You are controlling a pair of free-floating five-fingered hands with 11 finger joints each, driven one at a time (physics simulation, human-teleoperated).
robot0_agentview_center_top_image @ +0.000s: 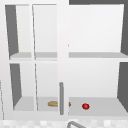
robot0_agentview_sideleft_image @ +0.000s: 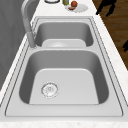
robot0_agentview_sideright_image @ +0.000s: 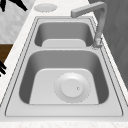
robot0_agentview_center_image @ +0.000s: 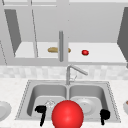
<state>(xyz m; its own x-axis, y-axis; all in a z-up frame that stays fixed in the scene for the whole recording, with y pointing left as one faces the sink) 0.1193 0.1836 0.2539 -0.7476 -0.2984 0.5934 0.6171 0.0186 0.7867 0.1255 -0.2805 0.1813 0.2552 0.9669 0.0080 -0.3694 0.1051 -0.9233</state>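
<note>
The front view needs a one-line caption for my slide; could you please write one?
Two black hands, left and right, hover at the sink beside a large red ball.

Obstructions and cut-offs
Red ball (robot0_agentview_center_image: pixel 67 114) hides the sink (robot0_agentview_center_image: pixel 30 87) front rim and is cropped below; cabinet handle (robot0_agentview_center_image: pixel 61 46) partly covers the loaf (robot0_agentview_center_image: pixel 53 49).

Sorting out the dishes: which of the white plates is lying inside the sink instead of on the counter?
The round plate on the floor of the right basin. The others rest on the counter: one left of the sink, one carrying food at right.
</note>
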